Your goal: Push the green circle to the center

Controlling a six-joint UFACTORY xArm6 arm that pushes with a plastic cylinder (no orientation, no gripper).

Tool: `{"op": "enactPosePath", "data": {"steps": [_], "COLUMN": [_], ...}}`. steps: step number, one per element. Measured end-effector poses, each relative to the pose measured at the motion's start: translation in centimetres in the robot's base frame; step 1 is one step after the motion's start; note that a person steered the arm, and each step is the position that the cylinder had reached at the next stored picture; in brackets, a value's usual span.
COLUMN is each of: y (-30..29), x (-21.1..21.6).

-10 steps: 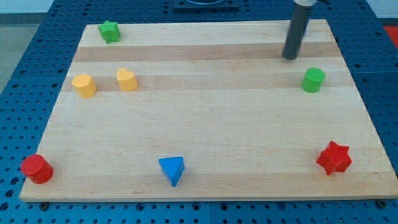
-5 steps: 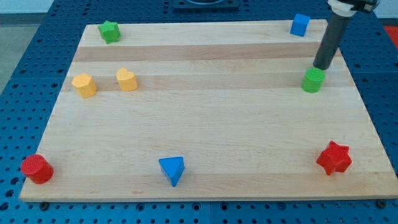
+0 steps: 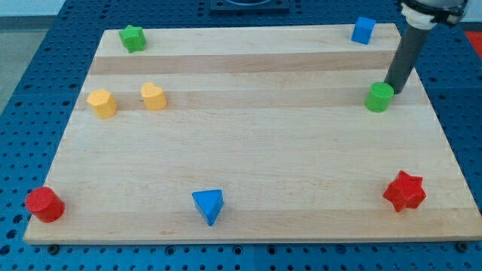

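My tip [image 3: 393, 90] was a bare rod with no jaws to open or close. The green circle [image 3: 379, 97] sat just to its left and slightly below, touching or nearly so. An off-centre push could have let the cylinder roll aside, missing the board's centre.

I have my tip [image 3: 395, 90] on the wooden board [image 3: 248, 150] just to the right of the green circle [image 3: 379, 97], touching it or nearly so (too close to tell). A blue cube [image 3: 364, 30] sits near the top right corner and a red star [image 3: 404, 191] near the bottom right. At the left are a green star [image 3: 133, 38], two yellow blocks [image 3: 102, 103] [image 3: 154, 96], and a red cylinder [image 3: 43, 204]. A blue triangle [image 3: 208, 205] lies near the bottom edge.
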State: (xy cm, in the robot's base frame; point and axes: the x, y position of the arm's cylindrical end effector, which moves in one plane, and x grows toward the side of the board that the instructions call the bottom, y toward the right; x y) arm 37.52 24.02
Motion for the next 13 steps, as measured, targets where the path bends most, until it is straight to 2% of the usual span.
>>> {"op": "enactPosePath", "data": {"steps": [2, 6, 7, 12, 13], "y": [-1.0, -4.0, -7.5, -10.3, -12.5], "x": [0.5, 5.7, 5.7, 5.7, 5.7]}}
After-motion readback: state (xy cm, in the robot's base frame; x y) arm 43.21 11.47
